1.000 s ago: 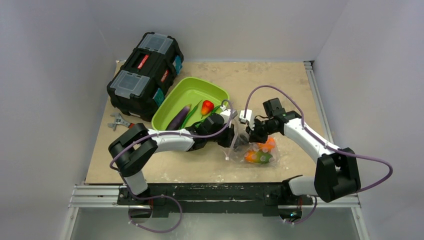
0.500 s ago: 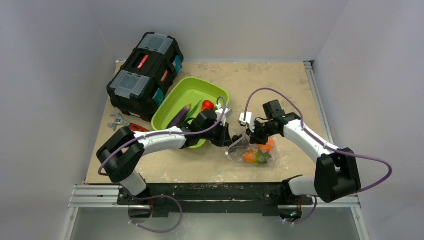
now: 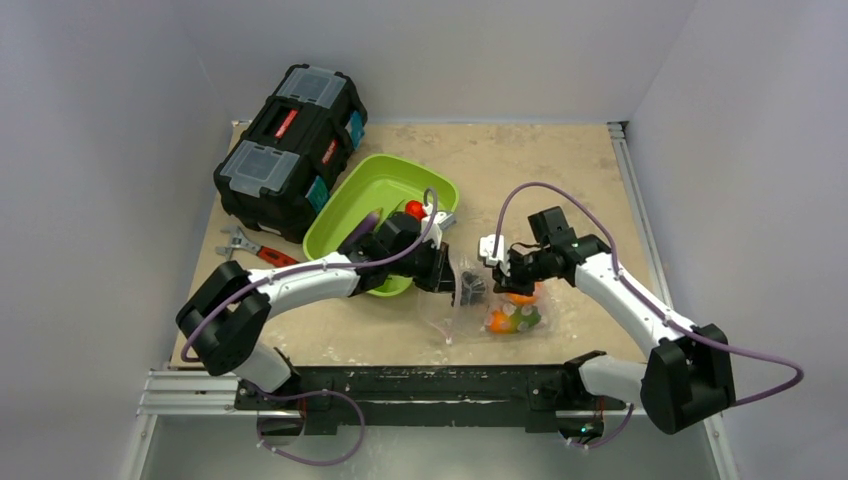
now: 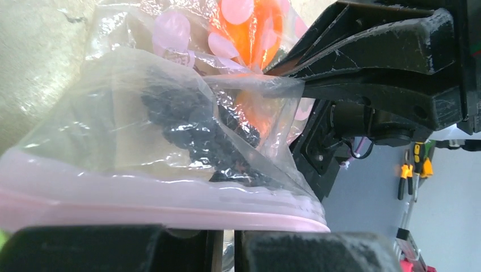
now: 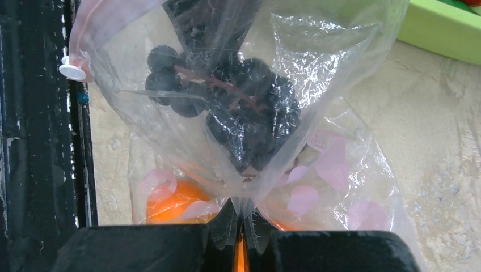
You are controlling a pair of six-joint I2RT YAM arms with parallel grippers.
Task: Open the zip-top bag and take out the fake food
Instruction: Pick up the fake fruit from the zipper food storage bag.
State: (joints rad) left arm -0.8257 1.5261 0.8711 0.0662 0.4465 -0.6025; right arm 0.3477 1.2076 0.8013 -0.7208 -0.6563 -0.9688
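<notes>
The clear zip-top bag is between both grippers at the table's middle. My left gripper is shut on the grapes inside its pale pink zip strip, which runs across the jaws. My right gripper is shut on a pinch of the bag's film on the opposite side. Inside the bag I see fake food: a dark grape bunch, an orange fruit and an orange-green mango. A red pepper and a purple eggplant lie in the tray.
The lime-green tray sits just behind the left gripper. A black toolbox stands at the back left, with a red-handled wrench in front of it. The bag's white slider tab hangs near the table's front rail.
My left arm has drawn back to the left with the grapes in its jaws. The bag has spread wider between the two grippers. The right gripper has barely shifted.
</notes>
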